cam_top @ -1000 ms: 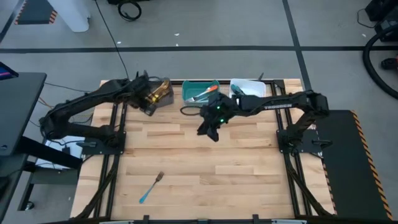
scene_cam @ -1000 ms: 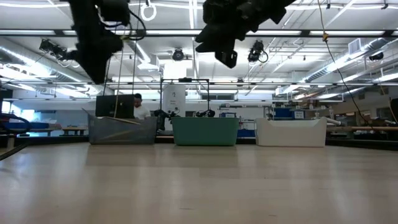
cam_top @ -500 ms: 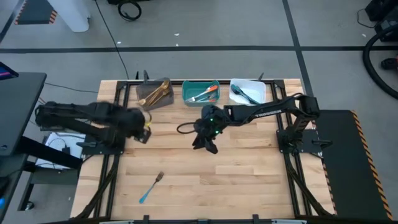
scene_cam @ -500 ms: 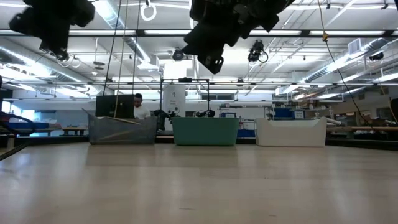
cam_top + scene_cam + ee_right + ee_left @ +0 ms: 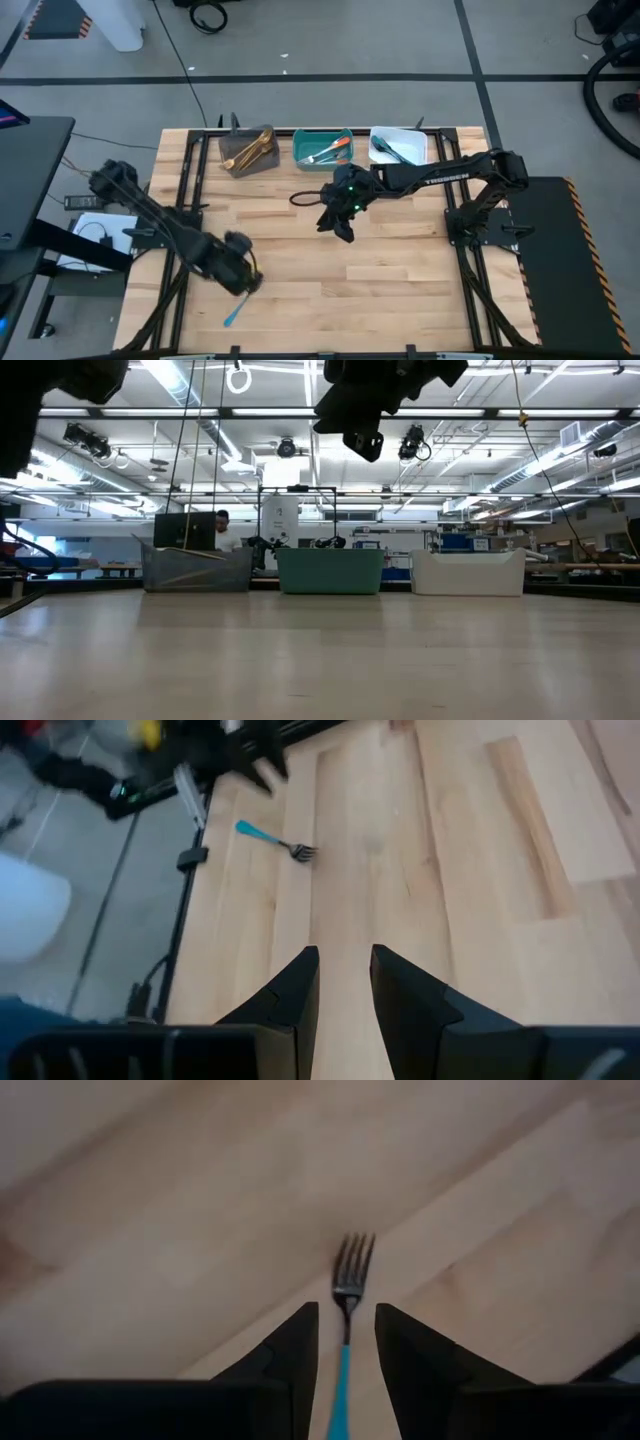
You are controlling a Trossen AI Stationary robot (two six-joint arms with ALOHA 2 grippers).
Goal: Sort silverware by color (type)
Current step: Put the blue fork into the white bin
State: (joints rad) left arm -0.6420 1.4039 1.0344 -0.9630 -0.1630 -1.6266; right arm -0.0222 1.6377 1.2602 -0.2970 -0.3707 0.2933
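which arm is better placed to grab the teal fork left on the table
Left. The left gripper hangs right over the teal-handled fork, open, with the handle lying between its fingers in the left wrist view. The right gripper is at mid-table, well away from the fork.

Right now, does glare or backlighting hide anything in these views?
Low view: ceiling lights backlight the right gripper into a silhouette. Left wrist view: even light, the teal-handled fork shows plainly between the fingers of the open left gripper. High view: no glare on the table.
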